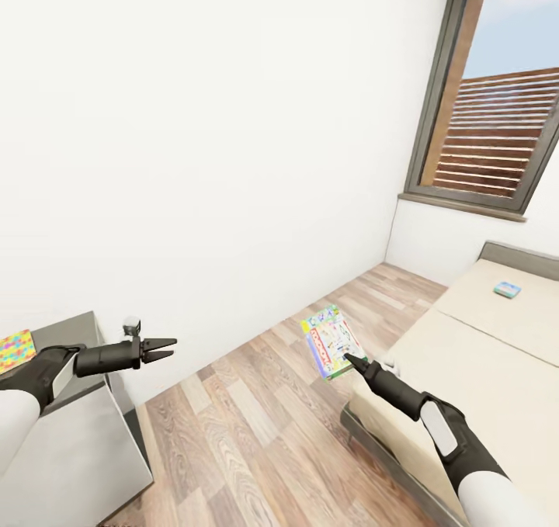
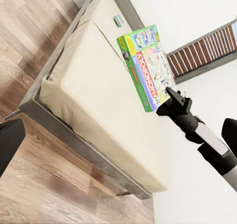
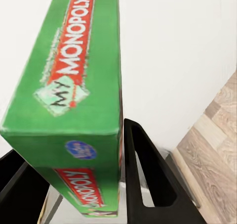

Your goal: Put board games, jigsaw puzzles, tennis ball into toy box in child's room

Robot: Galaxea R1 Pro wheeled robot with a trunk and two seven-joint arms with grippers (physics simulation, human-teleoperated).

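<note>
The right pincer [image 1: 349, 358] is clamped on a green and white Monopoly game box [image 1: 331, 341], holding it in the air above the wood floor [image 1: 256, 426], just beside the bed [image 1: 497, 356]. A small blue game box [image 1: 507, 289] lies on the mattress. The left pincer [image 1: 167, 348] hangs apart, holding nothing, near the grey surface [image 1: 78, 333] where a bright jigsaw sheet [image 1: 15, 350] rests.
</note>
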